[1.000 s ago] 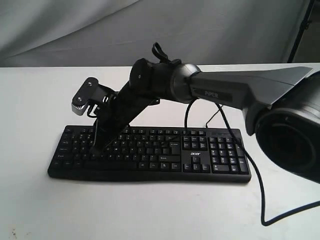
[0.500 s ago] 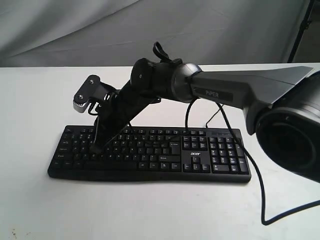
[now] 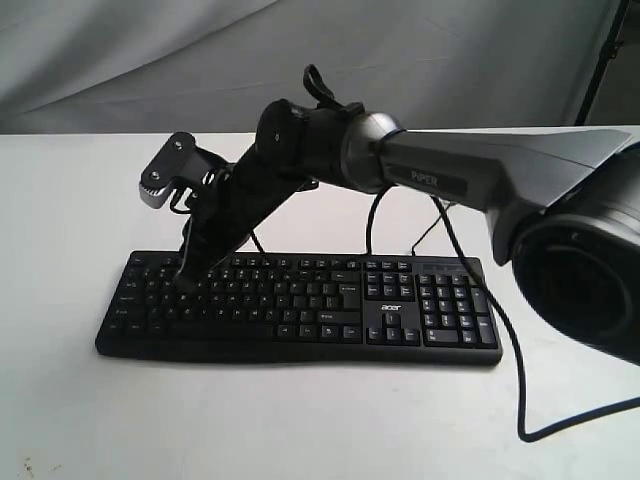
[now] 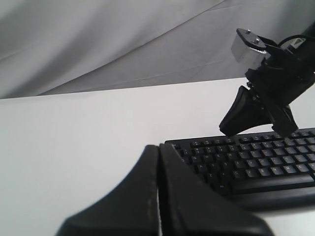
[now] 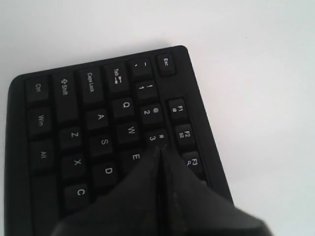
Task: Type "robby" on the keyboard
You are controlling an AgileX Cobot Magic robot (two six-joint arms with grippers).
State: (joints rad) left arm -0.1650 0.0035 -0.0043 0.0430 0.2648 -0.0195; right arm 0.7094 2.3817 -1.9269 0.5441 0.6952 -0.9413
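The long black keyboard (image 3: 300, 300) lies flat on the white table, its number pad and acer logo at the right end. My right gripper (image 3: 184, 284) reaches across the middle, shut and empty, pointing steeply down at the keyboard's left part. In the right wrist view the right gripper (image 5: 160, 147) has its tip beside the 3 key, above E, on the keyboard (image 5: 98, 123). I cannot tell whether it touches a key. My left gripper (image 4: 158, 146) is shut and empty, held well above the table beside the left end of the keyboard (image 4: 246, 162), and does not show in the exterior view.
A black cable (image 3: 517, 360) runs from behind the keyboard and loops over the table (image 3: 300, 420) at the right. A grey cloth backdrop (image 3: 150, 60) hangs behind. The right arm's large base (image 3: 580, 270) fills the right side.
My right gripper's tip has lifted slightly and shifted left along the keyboard's upper rows. The keyboard has not moved.
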